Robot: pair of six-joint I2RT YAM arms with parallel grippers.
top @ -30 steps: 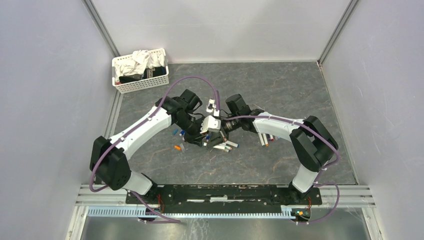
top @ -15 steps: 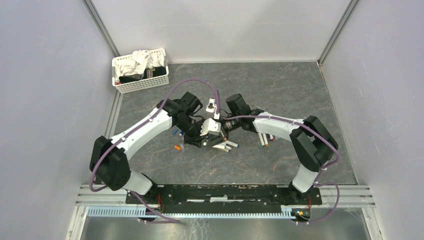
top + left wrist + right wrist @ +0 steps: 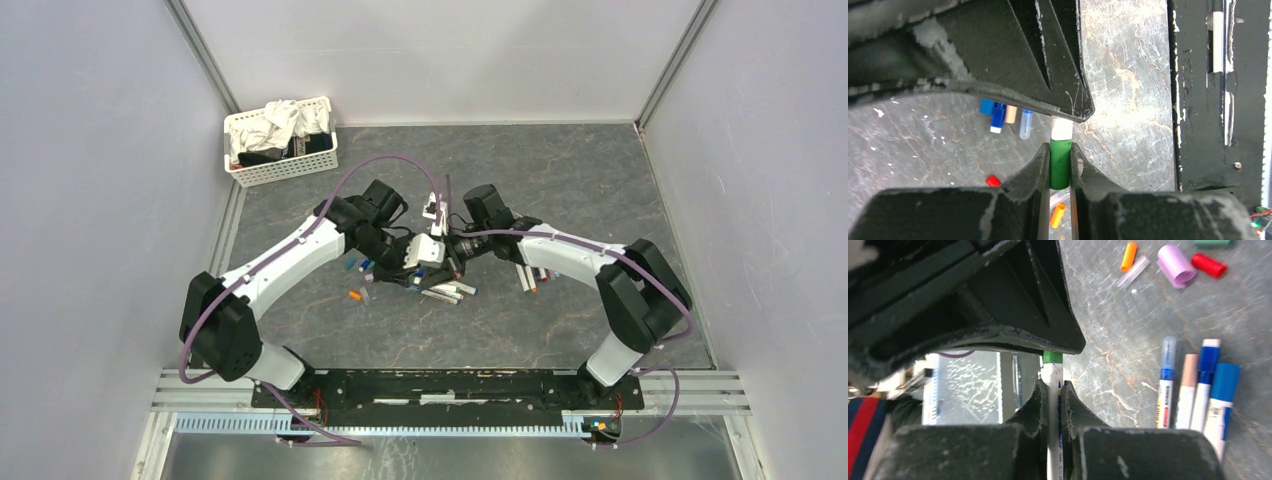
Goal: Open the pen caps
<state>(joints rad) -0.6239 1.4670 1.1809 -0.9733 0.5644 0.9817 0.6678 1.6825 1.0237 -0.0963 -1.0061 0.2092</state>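
Green cap (image 3: 1060, 172) is clamped between the left jaws, in the air above the surface (image 3: 1128, 90) at mid-table. It is a short, plain, solid green tube. Its far end butts against a white pen barrel (image 3: 1053, 371) with no gap showing, so it is still on. The right jaws are clenched on that barrel, just behind the cap.

Left wrist view shows the full side of the cap. Right wrist view shows only its green tip (image 3: 1053, 357) past the barrel, plus blue print on the barrel. The top view hides the cap and pen under the two meeting wrists.

Loose caps lie on the surface below. Left wrist view has a clear one (image 3: 1025, 124), a red one (image 3: 993, 180) and an orange one (image 3: 1057, 216). Right wrist view adds a pink cap (image 3: 1175, 265) and four pens side by side (image 3: 1198, 390).

Only the top view shows the left arm (image 3: 290, 255) and right arm (image 3: 560, 255) bent inward, and a white basket (image 3: 282, 140) of crumpled cloth at the back left corner.

Compared with a second ago, the joined wrists sit slightly further right and further from the bases. The right elbow has swung outward. The basket is unchanged.
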